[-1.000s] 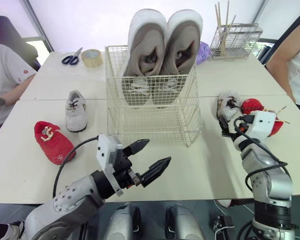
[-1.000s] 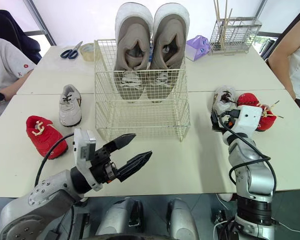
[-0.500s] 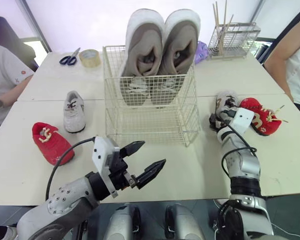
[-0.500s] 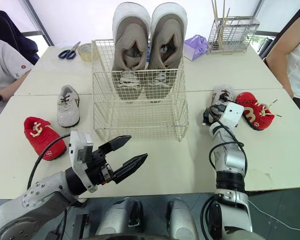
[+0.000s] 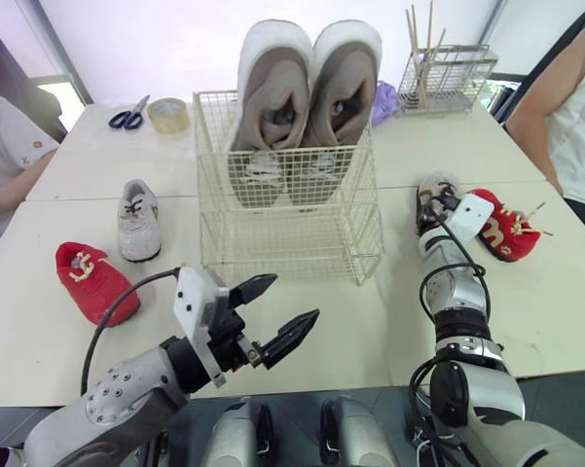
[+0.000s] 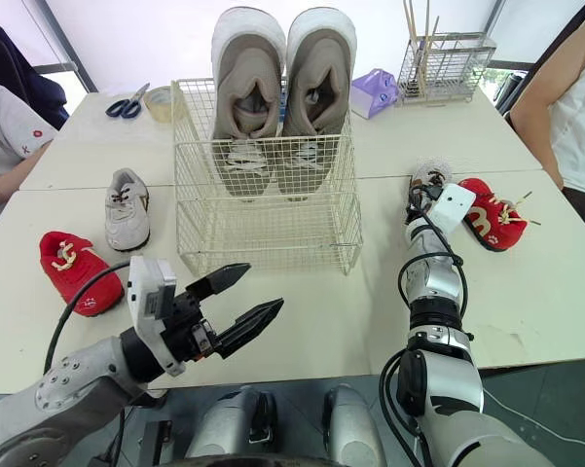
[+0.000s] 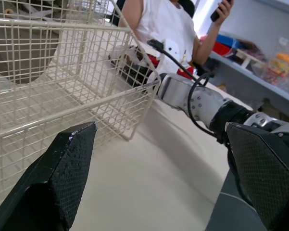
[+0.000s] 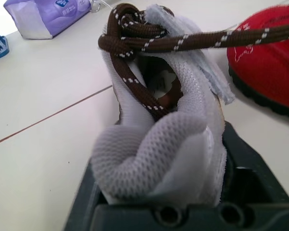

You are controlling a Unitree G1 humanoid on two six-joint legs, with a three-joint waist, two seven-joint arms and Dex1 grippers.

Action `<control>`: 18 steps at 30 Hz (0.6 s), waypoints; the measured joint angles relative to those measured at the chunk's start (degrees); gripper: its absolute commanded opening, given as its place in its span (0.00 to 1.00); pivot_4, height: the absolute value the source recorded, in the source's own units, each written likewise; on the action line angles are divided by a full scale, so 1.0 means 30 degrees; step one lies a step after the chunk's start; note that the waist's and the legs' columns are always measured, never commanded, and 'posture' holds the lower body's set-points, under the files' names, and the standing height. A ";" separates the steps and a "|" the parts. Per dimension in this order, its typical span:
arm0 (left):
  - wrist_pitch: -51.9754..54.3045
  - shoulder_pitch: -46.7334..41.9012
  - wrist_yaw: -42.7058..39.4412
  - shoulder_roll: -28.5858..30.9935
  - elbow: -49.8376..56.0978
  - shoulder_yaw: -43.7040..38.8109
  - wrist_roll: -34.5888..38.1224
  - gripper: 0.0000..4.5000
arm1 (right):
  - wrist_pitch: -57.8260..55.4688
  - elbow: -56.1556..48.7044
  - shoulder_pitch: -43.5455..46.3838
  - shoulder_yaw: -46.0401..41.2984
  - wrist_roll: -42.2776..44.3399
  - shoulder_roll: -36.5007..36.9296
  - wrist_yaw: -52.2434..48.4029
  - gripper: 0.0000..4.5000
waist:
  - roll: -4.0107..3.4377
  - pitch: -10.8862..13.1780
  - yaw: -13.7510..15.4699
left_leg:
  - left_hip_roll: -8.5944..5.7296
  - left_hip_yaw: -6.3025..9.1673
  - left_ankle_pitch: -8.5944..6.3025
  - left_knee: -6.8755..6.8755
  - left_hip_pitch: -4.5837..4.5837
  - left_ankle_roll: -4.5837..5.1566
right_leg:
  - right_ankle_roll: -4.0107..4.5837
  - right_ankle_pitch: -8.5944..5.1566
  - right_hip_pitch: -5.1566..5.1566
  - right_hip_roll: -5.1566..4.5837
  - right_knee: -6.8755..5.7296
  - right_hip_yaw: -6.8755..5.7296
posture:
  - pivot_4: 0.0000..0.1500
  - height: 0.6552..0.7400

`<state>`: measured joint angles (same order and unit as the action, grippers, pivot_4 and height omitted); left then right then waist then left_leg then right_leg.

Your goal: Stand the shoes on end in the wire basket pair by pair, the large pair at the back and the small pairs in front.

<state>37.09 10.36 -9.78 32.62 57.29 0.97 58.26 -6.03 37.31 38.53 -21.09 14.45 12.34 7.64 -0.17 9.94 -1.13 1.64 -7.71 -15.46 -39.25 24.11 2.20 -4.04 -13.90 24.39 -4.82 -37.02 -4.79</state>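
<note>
Clamping the grey shoe (image 8: 168, 144) by its heel near the right edge of the table (image 5: 370, 321), right gripper (image 6: 420, 195) looks set to carry it to the basket (image 5: 292, 248) front; large pair (image 5: 307, 97) already stands at back; left gripper (image 5: 297, 295) hovers, jaws apart, free.

Head cams — high, fwd & down over table (image 5: 526, 321), basket (image 5: 292, 233) upper centre in both. L wrist cam low by basket; R wrist — v. close on grey shoe (image 8: 187, 101).
</note>
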 measured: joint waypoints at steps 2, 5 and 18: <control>-0.0071 0.0151 0.0023 0.0037 0.0035 -0.0087 0.0731 1.00 | 0.0417 -0.0044 -0.0090 0.0296 -0.0468 0.0136 -0.0084 0.32 | -0.0006 0.0003 0.0003 | -0.0002 -0.0002 0.0000 0.0006 0.0000 -0.0001 | 0.0036 -0.0020 0.0003 -0.0046 0.0000 -0.0001 | 1.00 1.00; -0.0251 0.0152 0.0108 0.0666 0.0054 -0.0967 0.2769 1.00 | 0.1398 0.0318 0.0262 0.0939 -0.1092 0.1265 -0.0958 0.32 | -0.0105 0.0063 0.0027 | -0.0022 -0.0005 0.0002 0.0008 0.0036 -0.0002 | 0.0038 -0.0021 0.0040 -0.0069 0.0000 0.0000 | 1.00 1.00; -0.1290 -0.0873 -0.0116 0.4401 -0.1122 -0.4091 0.9735 1.00 | 0.4032 0.0493 1.4082 0.2043 0.3176 0.7852 -1.7357 0.32 | -0.0291 0.0200 -0.0440 | 0.0051 -0.0023 0.0030 0.0079 0.0058 -0.0020 | 0.0003 -0.0005 0.0097 0.0030 0.0018 0.0017 | 1.00 1.00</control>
<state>33.22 7.74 -10.12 45.82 53.92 -11.30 87.47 6.07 38.79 80.78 -14.96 23.98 35.90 -44.43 -1.04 10.54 -2.45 1.80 -7.78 -15.37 -39.01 24.28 2.14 -4.03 -13.91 24.68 -4.73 -36.96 -4.74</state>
